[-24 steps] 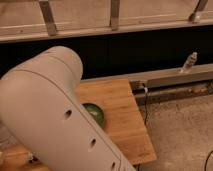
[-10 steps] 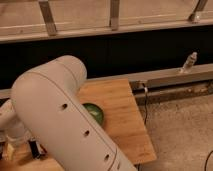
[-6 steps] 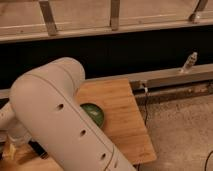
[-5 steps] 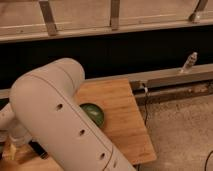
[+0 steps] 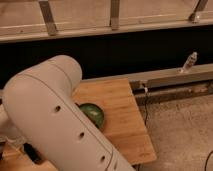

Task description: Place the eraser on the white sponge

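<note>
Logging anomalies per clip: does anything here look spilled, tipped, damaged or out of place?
Nothing stands out. The green bowl sits flat on the wooden table; a bottle stands on the ledge. The arm mostly hides the gripper at lower left.

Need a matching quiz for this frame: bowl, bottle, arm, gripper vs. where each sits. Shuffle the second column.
1. green bowl
2. bottle
3. white arm
4. gripper

A. on the ledge, far right
B. lower left, mostly hidden behind the arm
C. on the wooden table, partly covered by the arm
D. foreground, filling the left side

Pairs: 1-C, 2-A, 3-D, 4-B
</note>
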You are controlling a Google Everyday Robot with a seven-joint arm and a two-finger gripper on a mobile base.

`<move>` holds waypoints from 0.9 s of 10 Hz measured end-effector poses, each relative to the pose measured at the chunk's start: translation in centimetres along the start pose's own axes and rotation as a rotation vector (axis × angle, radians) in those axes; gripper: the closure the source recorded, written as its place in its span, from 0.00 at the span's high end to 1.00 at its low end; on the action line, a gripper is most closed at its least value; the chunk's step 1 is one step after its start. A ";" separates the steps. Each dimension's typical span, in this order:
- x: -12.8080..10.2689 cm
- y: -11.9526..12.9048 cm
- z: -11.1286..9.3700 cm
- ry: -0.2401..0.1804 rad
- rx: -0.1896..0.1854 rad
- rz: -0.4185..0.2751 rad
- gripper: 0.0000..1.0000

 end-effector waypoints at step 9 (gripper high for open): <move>0.6 -1.9 -10.0 -0.121 0.093 -0.082 0.00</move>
